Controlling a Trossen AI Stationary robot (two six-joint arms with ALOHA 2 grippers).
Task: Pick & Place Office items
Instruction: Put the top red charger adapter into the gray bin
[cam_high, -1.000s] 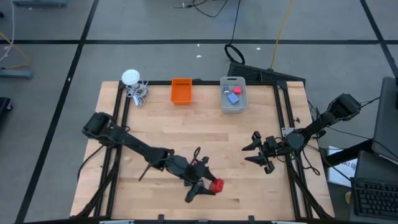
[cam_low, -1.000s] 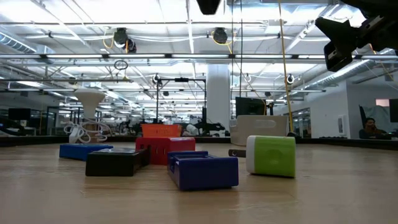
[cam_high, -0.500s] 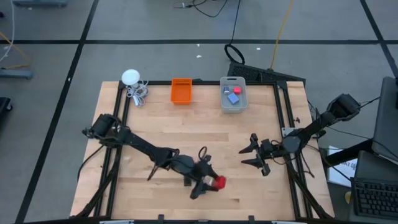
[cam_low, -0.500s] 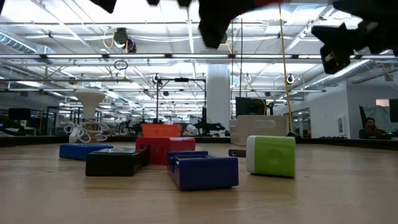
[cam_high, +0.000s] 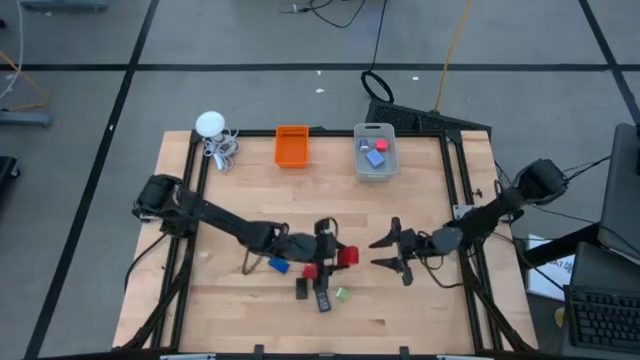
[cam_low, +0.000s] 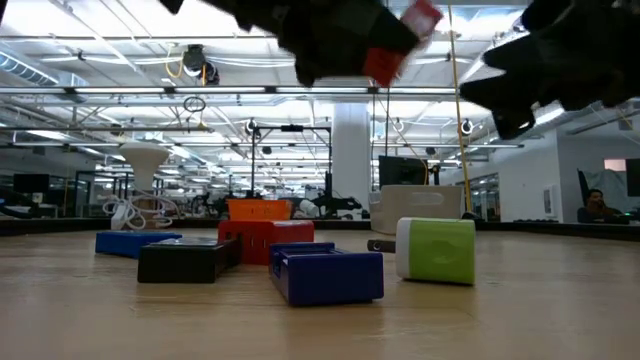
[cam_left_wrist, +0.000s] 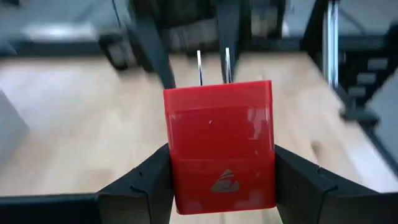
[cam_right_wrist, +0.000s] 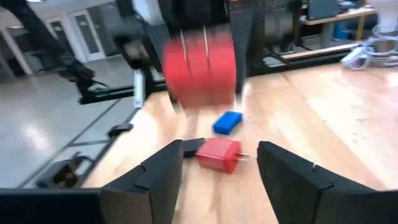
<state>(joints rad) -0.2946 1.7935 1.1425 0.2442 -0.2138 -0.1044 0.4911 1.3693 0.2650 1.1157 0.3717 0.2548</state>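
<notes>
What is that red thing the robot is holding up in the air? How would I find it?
Look at the wooden table and follow the left arm to the left gripper near the table's middle. Clamped between its fingers, lifted off the table, is the red plug block with two metal prongs sticking out. Another red block lies on the wood below; only this one is in the air.

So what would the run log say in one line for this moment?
left end effector: shut on red plug block, lifted | right end effector: open, facing it | clear bin: holds three pieces
</notes>
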